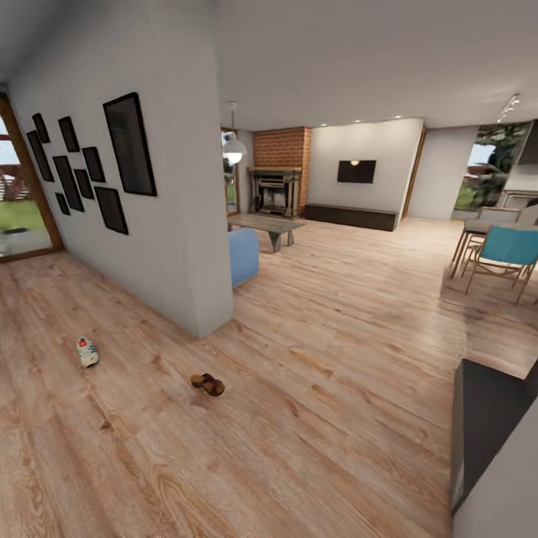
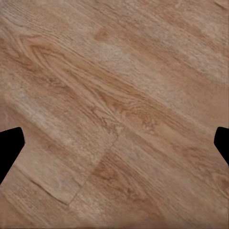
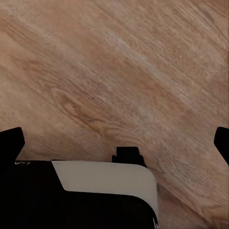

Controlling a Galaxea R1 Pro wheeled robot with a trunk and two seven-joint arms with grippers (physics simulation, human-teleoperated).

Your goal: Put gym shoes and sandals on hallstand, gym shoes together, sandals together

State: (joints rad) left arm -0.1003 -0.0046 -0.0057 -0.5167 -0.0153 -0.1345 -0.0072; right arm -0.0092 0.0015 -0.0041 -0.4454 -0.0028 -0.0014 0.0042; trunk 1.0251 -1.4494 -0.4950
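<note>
One cream-white gym shoe with a red accent lies on the wood-plank corridor floor at the left, near the picture wall. To its right, off the wall's corner, lies a dark brown sandal; at this size I cannot tell if it is one or a pair lying together. The other gym shoe and the hallstand are out of view. In the left wrist view my left gripper is open over bare planks, its black fingertips far apart. My right gripper is open too, above the floor and a black and white robot part.
A white wall with several black frames ends in a corner near the sandal. Behind it stand a blue sofa, a coffee table and a brick fireplace. Teal chairs stand at the right, a dark grey unit at the lower right.
</note>
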